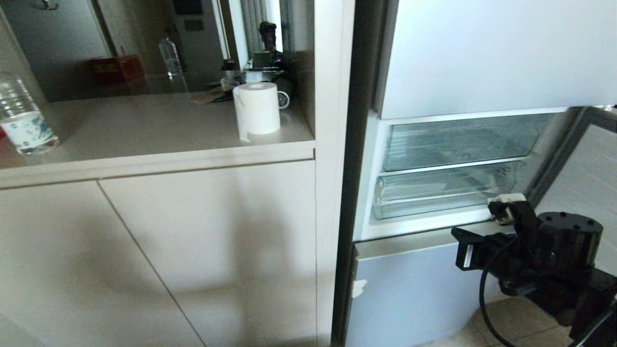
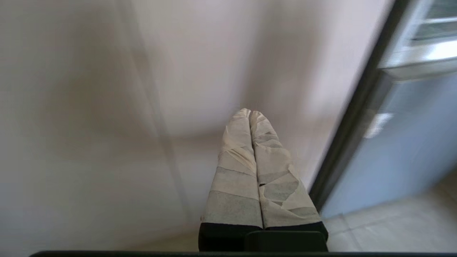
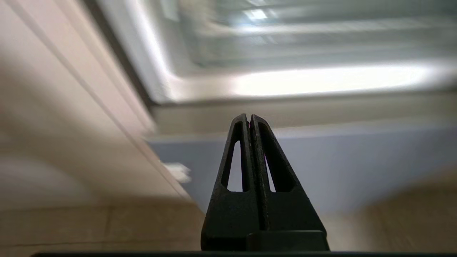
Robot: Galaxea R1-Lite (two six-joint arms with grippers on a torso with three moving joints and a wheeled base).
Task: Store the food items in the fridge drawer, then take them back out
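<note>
The fridge drawer (image 1: 434,195) is the lower, shallow clear one in the open fridge compartment, and it is pushed in. A taller clear drawer (image 1: 458,142) sits above it. The food items are out of view. My right gripper (image 1: 501,211) hangs low in front of the compartment's right end. Its black fingers (image 3: 249,117) are shut on nothing and point at the blue-grey panel (image 3: 321,160) below the sill. The drawers (image 3: 303,46) show blurred beyond it. My left gripper (image 2: 250,112), wrapped in pale tape, is shut and empty, facing a beige cabinet door (image 2: 107,107).
A counter (image 1: 144,130) to the left holds a paper roll (image 1: 257,108), a water bottle (image 1: 21,118) and a red box (image 1: 118,67). The open fridge door (image 1: 585,168) stands at the right. Beige cabinet doors (image 1: 193,250) lie below the counter.
</note>
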